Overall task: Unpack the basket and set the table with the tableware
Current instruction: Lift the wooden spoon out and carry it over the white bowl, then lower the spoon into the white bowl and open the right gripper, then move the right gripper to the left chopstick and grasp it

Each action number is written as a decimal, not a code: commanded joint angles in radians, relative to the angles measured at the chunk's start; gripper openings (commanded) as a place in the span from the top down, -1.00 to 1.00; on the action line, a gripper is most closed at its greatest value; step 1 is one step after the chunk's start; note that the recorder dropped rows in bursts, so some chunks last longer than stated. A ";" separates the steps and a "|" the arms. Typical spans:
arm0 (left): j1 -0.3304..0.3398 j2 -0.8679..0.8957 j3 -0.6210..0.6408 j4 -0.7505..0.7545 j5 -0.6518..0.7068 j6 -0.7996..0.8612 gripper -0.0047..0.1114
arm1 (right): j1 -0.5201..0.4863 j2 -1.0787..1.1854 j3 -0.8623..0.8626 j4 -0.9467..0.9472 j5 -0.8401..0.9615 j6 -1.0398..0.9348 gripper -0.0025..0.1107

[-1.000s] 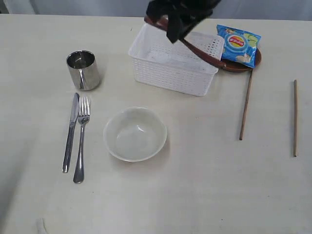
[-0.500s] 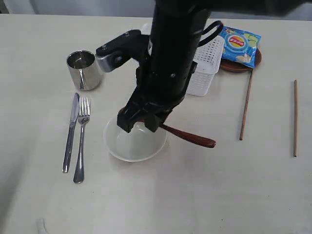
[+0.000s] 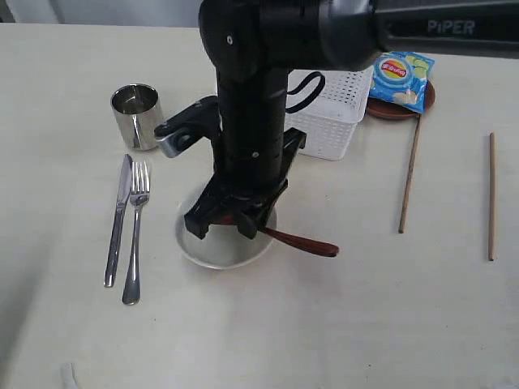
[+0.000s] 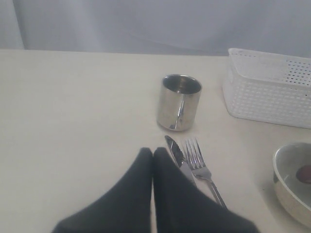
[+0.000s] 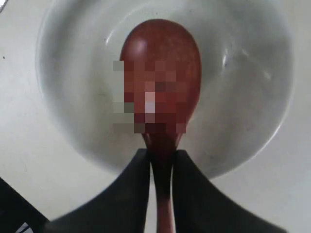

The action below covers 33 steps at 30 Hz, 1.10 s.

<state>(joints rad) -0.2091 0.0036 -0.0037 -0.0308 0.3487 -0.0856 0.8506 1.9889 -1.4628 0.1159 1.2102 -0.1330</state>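
Over bowl (image 3: 212, 253): right gripper (image 5: 163, 154), jaws clamped on spoon (image 5: 160, 43), its head in bowl
Left of bowl: left gripper (image 4: 153, 154), jaws together; knife (image 3: 118, 219), fork (image 3: 135, 231), cup (image 3: 136, 116)
Behind bowl: basket (image 3: 336, 121)
Table (image 3: 365, 324): plain cream
Backdrop: grey curtain (image 4: 146, 24)

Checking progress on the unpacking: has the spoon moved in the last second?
Yes. The spoon went from over the basket to the bowl, toward the view's lower edge, in the right tool.

Right arm (image 3: 251, 121) glossy blk w/ grey "PiPER" lettering (image 3: 458, 27); blk cable loop (image 3: 306, 91) in front of basket (image 3: 345, 121), silver joint cap (image 3: 173, 140) nearby.
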 commanded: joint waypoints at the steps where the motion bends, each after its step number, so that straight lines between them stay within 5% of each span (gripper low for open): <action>1: -0.005 -0.004 0.004 0.001 -0.002 0.003 0.92 | 0.002 0.002 -0.009 -0.012 -0.008 0.006 0.81; 5: -0.005 -0.004 0.004 0.001 -0.002 0.003 0.92 | 0.000 -0.004 -0.040 -0.011 -0.004 0.008 0.28; 8: -0.005 -0.004 0.004 0.001 -0.002 0.003 0.92 | 0.000 -0.018 -0.065 -0.013 0.011 0.036 0.07; 17: -0.005 -0.004 0.004 0.001 -0.002 0.003 0.92 | 0.000 -0.067 -0.076 -0.044 0.011 0.036 0.08; 24: -0.005 -0.004 0.004 0.001 -0.002 0.003 0.92 | -0.024 -0.143 -0.076 -0.287 0.011 0.133 0.38; 30: -0.005 -0.004 0.004 0.001 -0.002 0.003 0.92 | -0.203 -0.221 -0.076 -0.352 0.011 0.189 0.40; 33: -0.005 -0.004 0.004 0.001 -0.002 0.003 0.92 | -0.320 -0.233 -0.076 -0.317 0.011 0.200 0.65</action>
<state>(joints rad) -0.2091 0.0036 -0.0037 -0.0308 0.3487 -0.0856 0.6171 1.7736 -1.5342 -0.2105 1.2133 0.0486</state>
